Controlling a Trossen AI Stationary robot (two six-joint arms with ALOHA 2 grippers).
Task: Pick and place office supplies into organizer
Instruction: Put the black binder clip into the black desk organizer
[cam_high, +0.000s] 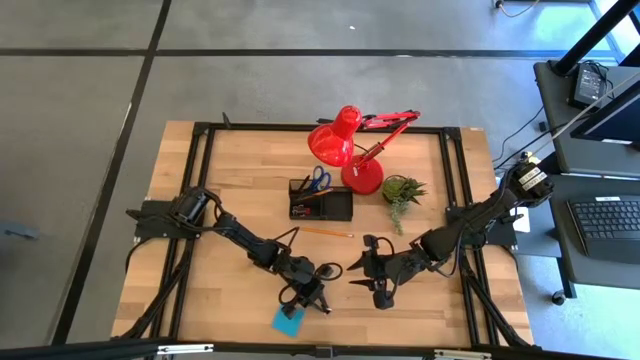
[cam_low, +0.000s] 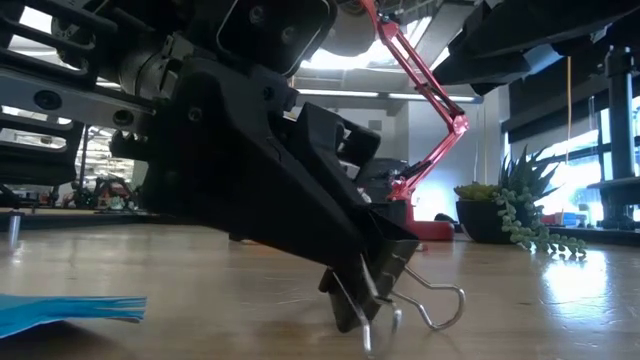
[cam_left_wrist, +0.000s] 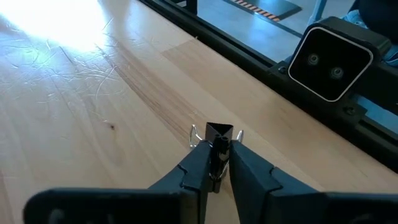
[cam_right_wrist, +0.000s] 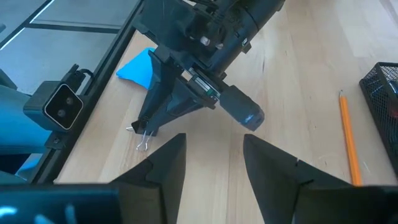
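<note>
My left gripper (cam_high: 312, 296) is low over the near middle of the table and is shut on a small black binder clip (cam_left_wrist: 218, 132) with silver wire handles (cam_low: 440, 303). The blue sticky-note pad (cam_high: 290, 322) lies flat just nearer than it. My right gripper (cam_high: 366, 277) is open and hovers just to the right of the left one, holding nothing; its fingers point toward the left arm. The black mesh organizer (cam_high: 322, 203) stands mid-table with the blue-handled scissors (cam_high: 318, 180) upright in it. One orange pencil (cam_high: 326, 232) lies flat in front of it. My left gripper pinches the binder clip's black body (cam_left_wrist: 217, 134) between its two fingers (cam_left_wrist: 198, 163), coming slanting down from above. The wire handles (cam_low: 432, 300) stick out past the fingertips, at or just above the tabletop; I cannot tell whether they touch it.
The red desk lamp (cam_high: 345, 150) and a small green potted plant (cam_high: 402, 193) stand behind and right of the organizer. A black frame rail (cam_left_wrist: 261, 59) runs along the table's near edge, with the low camera (cam_left_wrist: 329, 59) mounted on it. Bare wood lies left of the blue sticky-note pad.
</note>
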